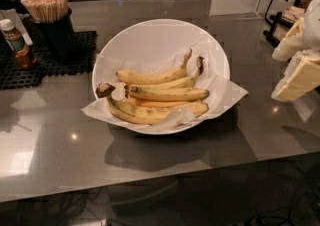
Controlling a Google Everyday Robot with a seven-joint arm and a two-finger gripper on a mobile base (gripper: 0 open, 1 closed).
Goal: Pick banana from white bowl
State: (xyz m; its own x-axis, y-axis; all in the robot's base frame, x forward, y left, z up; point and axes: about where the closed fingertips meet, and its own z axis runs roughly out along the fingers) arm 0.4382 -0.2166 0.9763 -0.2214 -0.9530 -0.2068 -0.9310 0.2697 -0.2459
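Observation:
The white bowl (150, 40) with a paper liner stands mid-counter and holds several bananas. The banana (170, 93) is fairly straight and flecked, with a short dark stub at its left end. It lies across the middle of the pile. An orange-tinted banana (160, 104) lies just below it. Curved bananas joined at a dark stem (105, 90) lie along the front, and two more curve behind. My gripper (278, 75) is at the right edge of the view, to the right of the bowl and apart from it. It is open and empty.
A black cup of wooden stir sticks (50, 20) and a small brown bottle (17, 42) stand on a black mat (30, 70) at the left. A black wire rack (285, 10) stands at the back right. The counter's front edge runs below the bowl.

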